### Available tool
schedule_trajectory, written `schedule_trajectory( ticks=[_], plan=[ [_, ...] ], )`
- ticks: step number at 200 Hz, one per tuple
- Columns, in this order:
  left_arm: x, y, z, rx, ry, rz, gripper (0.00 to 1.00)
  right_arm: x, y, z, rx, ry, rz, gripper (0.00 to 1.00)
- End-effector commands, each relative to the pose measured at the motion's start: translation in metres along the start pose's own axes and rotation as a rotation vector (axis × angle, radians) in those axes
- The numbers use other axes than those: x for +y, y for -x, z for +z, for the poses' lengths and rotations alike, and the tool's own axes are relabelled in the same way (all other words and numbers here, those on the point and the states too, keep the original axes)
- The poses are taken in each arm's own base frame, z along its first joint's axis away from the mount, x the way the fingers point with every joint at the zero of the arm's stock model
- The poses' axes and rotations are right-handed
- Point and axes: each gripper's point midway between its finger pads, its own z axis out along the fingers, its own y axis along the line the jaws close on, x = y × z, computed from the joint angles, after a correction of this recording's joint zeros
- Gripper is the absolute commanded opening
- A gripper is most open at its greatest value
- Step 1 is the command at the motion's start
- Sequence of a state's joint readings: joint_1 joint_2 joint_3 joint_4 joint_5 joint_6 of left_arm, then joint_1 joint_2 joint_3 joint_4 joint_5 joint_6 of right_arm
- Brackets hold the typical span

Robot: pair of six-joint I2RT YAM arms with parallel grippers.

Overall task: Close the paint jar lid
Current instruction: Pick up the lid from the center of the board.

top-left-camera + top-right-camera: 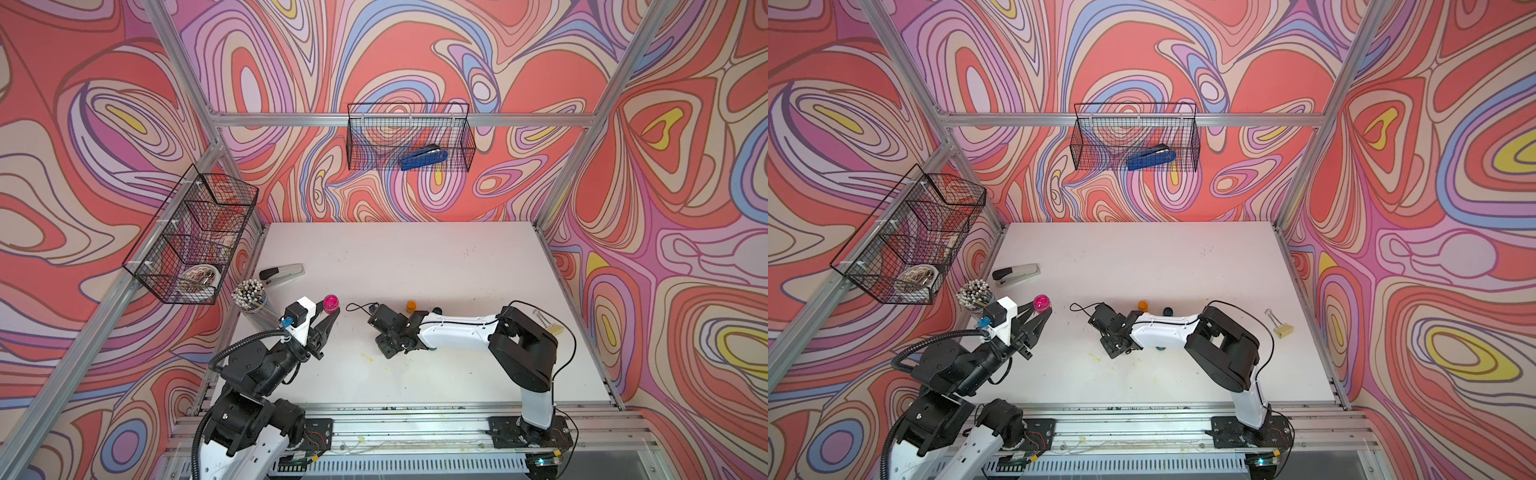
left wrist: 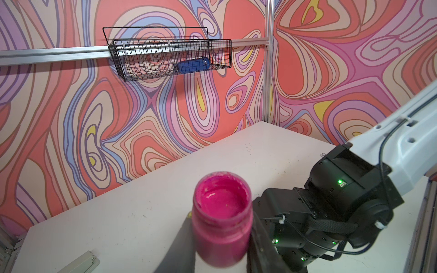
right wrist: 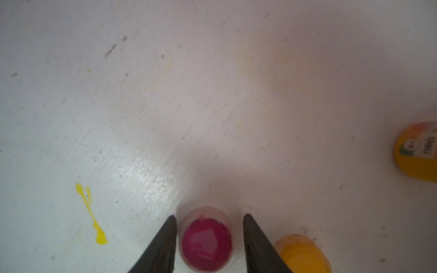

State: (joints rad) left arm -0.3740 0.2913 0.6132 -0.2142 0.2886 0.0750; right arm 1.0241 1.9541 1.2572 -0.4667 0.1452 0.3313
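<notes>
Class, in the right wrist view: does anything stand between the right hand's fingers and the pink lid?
Nothing visible does. The pink lid lies between the fingers of the open right hand, with only bare table in the gaps. An orange cap lies just outside one finger, not between.

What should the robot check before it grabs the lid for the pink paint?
1. Is the pink paint jar clamped in the left gripper? Ok.
2. Is the jar mouth uncovered? Ok.
3. Is the lid between the fingers of the right gripper? Ok.
4. Is the right gripper closed on the lid? Not ok: a gap shows beside one finger.
5. Is the lid right way up? Not ok: its pink inside seems to face up.
6. Is the orange pot clear of the near finger? Cannot tell.
</notes>
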Motion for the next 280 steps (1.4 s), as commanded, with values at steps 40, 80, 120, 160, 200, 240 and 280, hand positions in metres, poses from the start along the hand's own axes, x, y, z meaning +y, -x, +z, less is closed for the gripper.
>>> schedule_trajectory(
  ticks=[40,80,120,160,200,240,280],
  plan=[
    [-0.004,0.002,0.000,-0.018,-0.020,0.009,0.30,-0.001,-0.001,-0.008,-0.008,-0.020,0.008,0.43],
    [-0.004,0.003,-0.001,-0.021,-0.018,0.009,0.30,-0.002,-0.002,-0.009,-0.006,-0.031,0.001,0.37],
    [-0.004,0.002,-0.001,-0.018,-0.019,0.008,0.29,-0.003,0.001,-0.014,-0.014,-0.035,-0.004,0.34],
    [-0.003,-0.002,0.006,-0.007,-0.023,-0.001,0.29,-0.001,0.011,-0.025,-0.028,-0.025,-0.025,0.34],
    [-0.002,-0.007,0.017,0.001,-0.033,-0.045,0.29,0.002,0.030,-0.044,-0.057,0.002,-0.056,0.34],
    [0.001,-0.011,0.026,-0.005,-0.023,-0.078,0.29,-0.014,0.057,-0.075,-0.114,0.099,-0.020,0.34],
    [0.007,-0.032,0.042,-0.003,-0.007,-0.114,0.29,-0.041,0.089,-0.107,-0.168,0.147,-0.037,0.34]
  ],
)
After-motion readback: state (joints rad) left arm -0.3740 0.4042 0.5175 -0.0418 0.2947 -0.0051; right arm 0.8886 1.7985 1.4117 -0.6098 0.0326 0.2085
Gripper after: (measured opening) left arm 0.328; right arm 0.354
